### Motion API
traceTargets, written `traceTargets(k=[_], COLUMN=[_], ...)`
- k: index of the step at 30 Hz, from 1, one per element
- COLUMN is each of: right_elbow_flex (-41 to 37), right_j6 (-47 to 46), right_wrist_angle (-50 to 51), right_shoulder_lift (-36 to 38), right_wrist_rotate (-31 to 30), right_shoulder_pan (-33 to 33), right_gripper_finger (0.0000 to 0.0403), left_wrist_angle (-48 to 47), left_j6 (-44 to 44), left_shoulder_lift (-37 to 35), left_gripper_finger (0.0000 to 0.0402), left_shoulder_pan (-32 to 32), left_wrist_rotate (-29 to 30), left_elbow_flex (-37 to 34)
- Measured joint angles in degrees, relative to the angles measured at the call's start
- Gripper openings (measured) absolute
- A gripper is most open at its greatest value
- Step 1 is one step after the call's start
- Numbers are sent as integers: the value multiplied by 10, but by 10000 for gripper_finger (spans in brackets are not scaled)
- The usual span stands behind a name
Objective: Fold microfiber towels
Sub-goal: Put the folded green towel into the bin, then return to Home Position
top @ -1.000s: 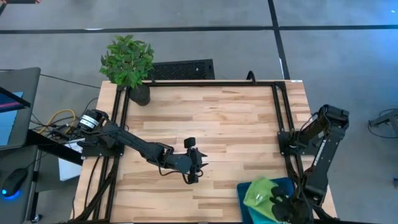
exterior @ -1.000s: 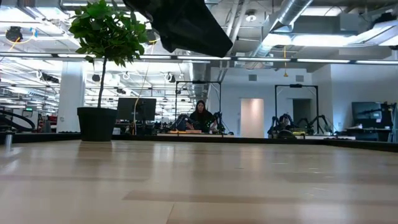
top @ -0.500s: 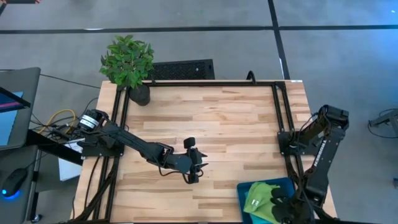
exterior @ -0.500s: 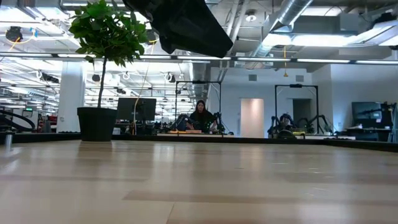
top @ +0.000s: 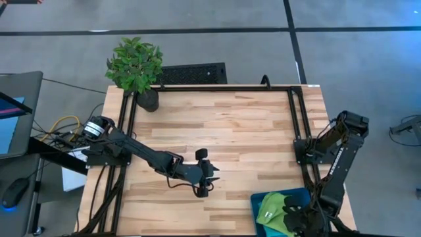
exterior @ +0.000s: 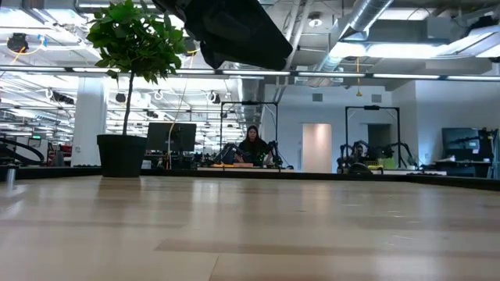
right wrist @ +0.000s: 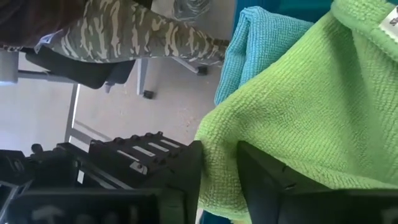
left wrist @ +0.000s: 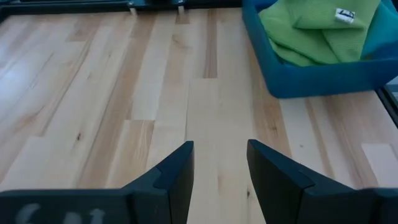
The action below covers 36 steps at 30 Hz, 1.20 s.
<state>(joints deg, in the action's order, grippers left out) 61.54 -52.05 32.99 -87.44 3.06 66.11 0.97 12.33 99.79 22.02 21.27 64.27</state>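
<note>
A lime green towel (top: 271, 209) lies bunched in a blue bin (top: 258, 201) at the table's near right corner. It also shows in the left wrist view (left wrist: 311, 31). A turquoise towel (right wrist: 249, 43) lies partly under it in the bin. My right gripper (top: 293, 220) is over the bin, opening around the green towel (right wrist: 298, 106). My left gripper (top: 202, 185) is open and empty above the bare middle of the table, left of the bin (left wrist: 311, 78). No yellow towel is in view. My right gripper has a bunched part of the lime green towel (right wrist: 219, 155) loosely between its two parted fingers (right wrist: 186, 180). One layer or several, I cannot tell. The rest of the towel spreads slack over the bin's contents.
A potted plant (top: 136, 66) stands at the far left corner. Black frame rails (top: 293, 118) run along the table's left, right and far sides. Bare wood (top: 230, 125) lies between the arms. A person's legs and a chair (right wrist: 124, 37) are beyond the table.
My right gripper has stayed at about the same height over the bin at the table's near edge, now opening around the lime green towel. The towel stood higher and wider a second ago. It now lies lower and more bunched in the bin.
</note>
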Motion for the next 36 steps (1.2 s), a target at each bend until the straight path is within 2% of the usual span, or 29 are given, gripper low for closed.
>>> traceTargets(k=[3, 9, 14, 25, 32, 36], right_elbow_flex=[0, 0, 0, 0, 0, 0], right_j6=[0, 9, 9, 77, 210, 225], right_wrist_angle=[0, 0, -2, -1, 0, 21], right_shoulder_lift=[0, 3, 35, 155, 197, 220], right_wrist_rotate=[0, 31, 23, -140, -218, -267], right_shoulder_pan=[-4, -21, -25, -9, -10, -20], right_gripper_finger=[134, 146, 145, 139, 136, 113], left_wrist_angle=[0, 0, 0, 1, -26, -78], left_j6=[-1, 0, 2, -36, -89, -102], left_shoulder_lift=[0, 0, 0, -10, -73, -119], left_gripper_finger=[142, 142, 142, 142, 142, 142], left_shoulder_pan=[0, 1, 1, 11, 25, 25], left_wrist_rotate=[-15, -95, -105, -103, -103, -93], left_elbow_flex=[0, 0, 0, 0, 0, 0])
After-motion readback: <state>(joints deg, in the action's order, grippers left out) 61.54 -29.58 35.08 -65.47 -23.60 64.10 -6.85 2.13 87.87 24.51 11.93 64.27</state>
